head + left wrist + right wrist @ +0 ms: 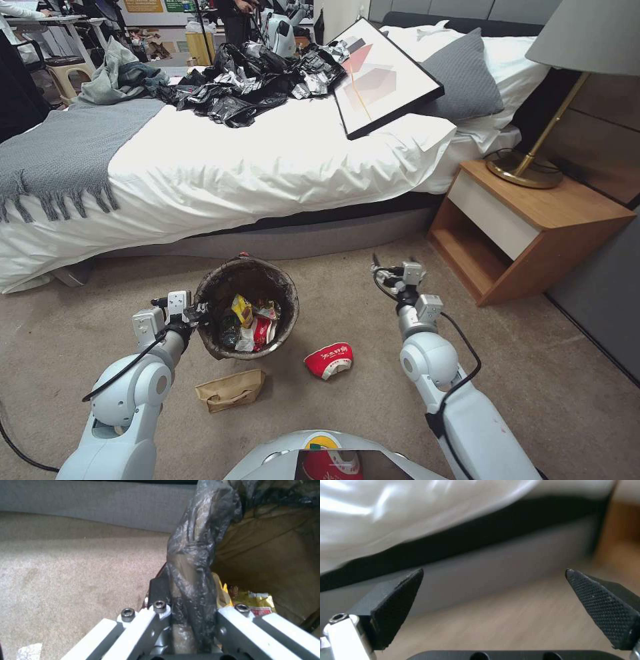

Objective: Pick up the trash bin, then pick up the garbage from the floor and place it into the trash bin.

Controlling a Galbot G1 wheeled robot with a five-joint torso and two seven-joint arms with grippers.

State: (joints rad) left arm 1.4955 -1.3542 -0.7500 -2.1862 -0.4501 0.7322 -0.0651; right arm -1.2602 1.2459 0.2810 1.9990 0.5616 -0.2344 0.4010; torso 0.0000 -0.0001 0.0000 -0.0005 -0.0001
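The left gripper [198,313] pinches only the trash bin [248,308]'s bag-covered rim, so the liner could slip; the right gripper [385,270] hangs spread, empty, above the carpet [373,320]

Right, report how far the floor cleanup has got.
Done: the left claw grips the rim of the round bag-lined trash bin, with yellow and red wrappers inside. In hand: the right claw hangs open, empty. Left: the red-and-white paper cup and brown paper bag on the carpet.
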